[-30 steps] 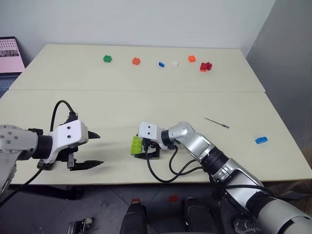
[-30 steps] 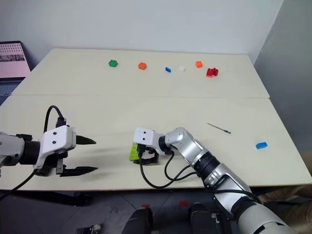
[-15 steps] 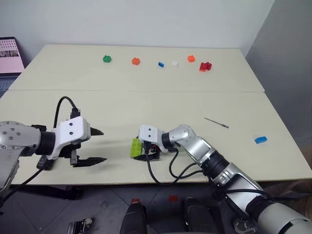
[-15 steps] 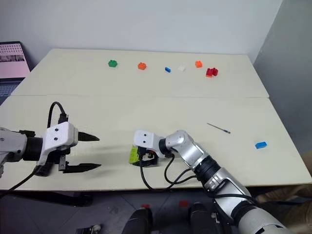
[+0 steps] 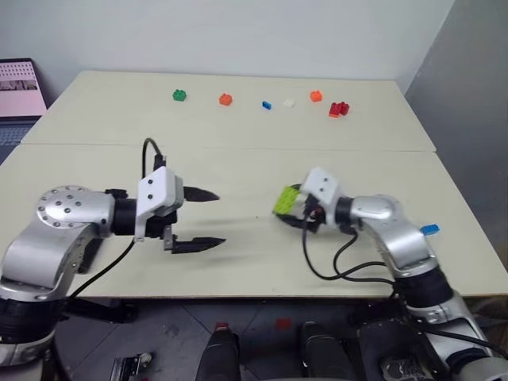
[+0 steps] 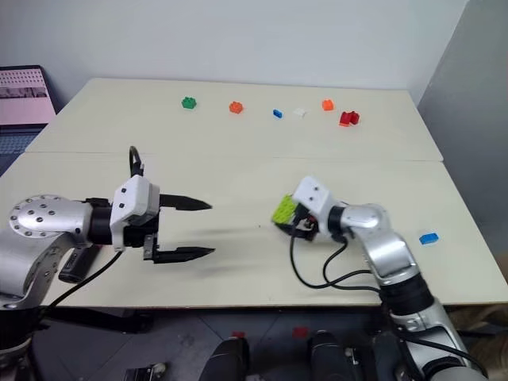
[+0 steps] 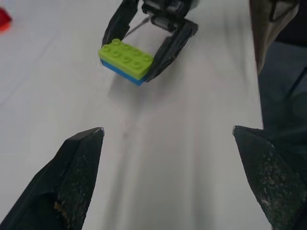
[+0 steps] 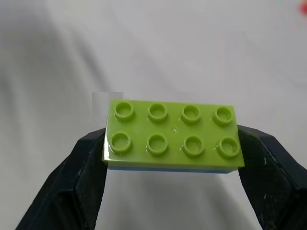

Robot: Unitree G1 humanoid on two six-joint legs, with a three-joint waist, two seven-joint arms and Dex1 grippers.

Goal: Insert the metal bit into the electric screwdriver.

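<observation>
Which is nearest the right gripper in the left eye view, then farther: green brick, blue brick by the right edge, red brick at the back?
1. Green brick, held in the right gripper.
2. Blue brick, near the table's right edge.
3. Red brick, far back.

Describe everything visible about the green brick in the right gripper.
The green brick is a glossy lime plastic block with eight round studs in two rows of four, stacked on a thin blue layer beneath. The right gripper clamps it by its short ends between two black fingers, studs tilted up and toward the left gripper, over the pale table.
</observation>
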